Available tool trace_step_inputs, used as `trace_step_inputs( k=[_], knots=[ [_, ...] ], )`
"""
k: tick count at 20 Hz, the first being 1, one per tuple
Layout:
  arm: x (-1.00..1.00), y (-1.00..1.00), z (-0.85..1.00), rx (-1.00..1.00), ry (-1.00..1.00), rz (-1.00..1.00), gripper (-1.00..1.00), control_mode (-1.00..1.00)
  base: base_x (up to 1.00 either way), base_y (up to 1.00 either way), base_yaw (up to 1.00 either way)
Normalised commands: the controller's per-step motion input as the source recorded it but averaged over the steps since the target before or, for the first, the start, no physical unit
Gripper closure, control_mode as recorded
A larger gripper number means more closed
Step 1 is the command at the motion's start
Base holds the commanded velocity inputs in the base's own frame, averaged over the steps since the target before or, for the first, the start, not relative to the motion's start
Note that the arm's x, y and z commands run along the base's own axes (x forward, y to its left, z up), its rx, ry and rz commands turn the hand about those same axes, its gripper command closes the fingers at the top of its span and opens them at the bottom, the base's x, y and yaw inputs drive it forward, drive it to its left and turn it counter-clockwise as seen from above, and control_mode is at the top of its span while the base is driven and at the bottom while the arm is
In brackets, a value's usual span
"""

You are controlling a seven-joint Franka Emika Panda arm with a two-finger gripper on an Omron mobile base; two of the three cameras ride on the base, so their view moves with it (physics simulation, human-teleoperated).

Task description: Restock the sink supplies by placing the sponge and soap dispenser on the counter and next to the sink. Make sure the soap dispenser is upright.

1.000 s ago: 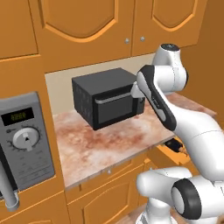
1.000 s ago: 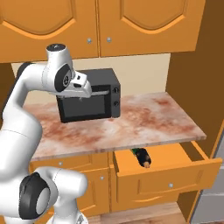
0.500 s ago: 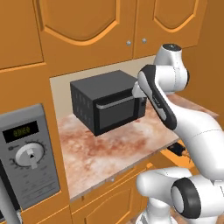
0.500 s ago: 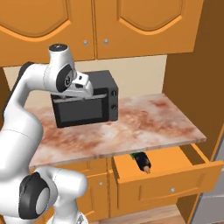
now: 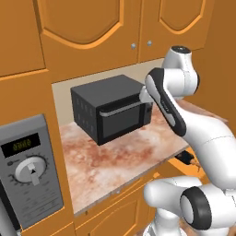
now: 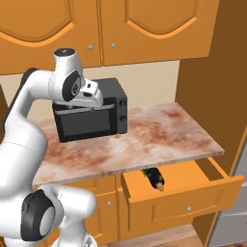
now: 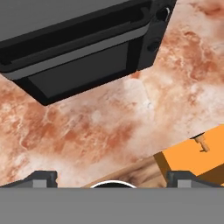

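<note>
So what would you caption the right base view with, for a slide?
White arm raised before a black microwave on the counter, with a dark bottle lying in the open drawer below.

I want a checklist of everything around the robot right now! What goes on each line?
Surface: counter, cream with reddish blotches, over orange cabinets.
Job's things: dark bottle-like item with a green bit lying in the open drawer; too small to identify.
Clutter: black microwave on the counter.
Grippers: gripper above the counter, fingers wide apart, holding nothing.
Cables: nothing seen.
Surroundings: upper cabinets; grey oven panel with a dial.
</note>
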Motion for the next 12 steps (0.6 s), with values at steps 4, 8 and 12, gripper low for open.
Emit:
trace_step_inputs(
  k=[4, 8, 12],
  knots=[
    [0.06, -0.41, -0.57, 0.07, 0.06, 0.0, -1.0, -1.0, 0.0, 0.0, 0.0],
    [-0.15, -1.0, -0.79, 0.19, 0.0, 0.0, -1.0, -1.0, 0.0, 0.0, 0.0],
    [-0.31, -1.0, -0.75, 0.19, 0.0, 0.0, -1.0, -1.0, 0.0, 0.0, 0.0]
  ],
)
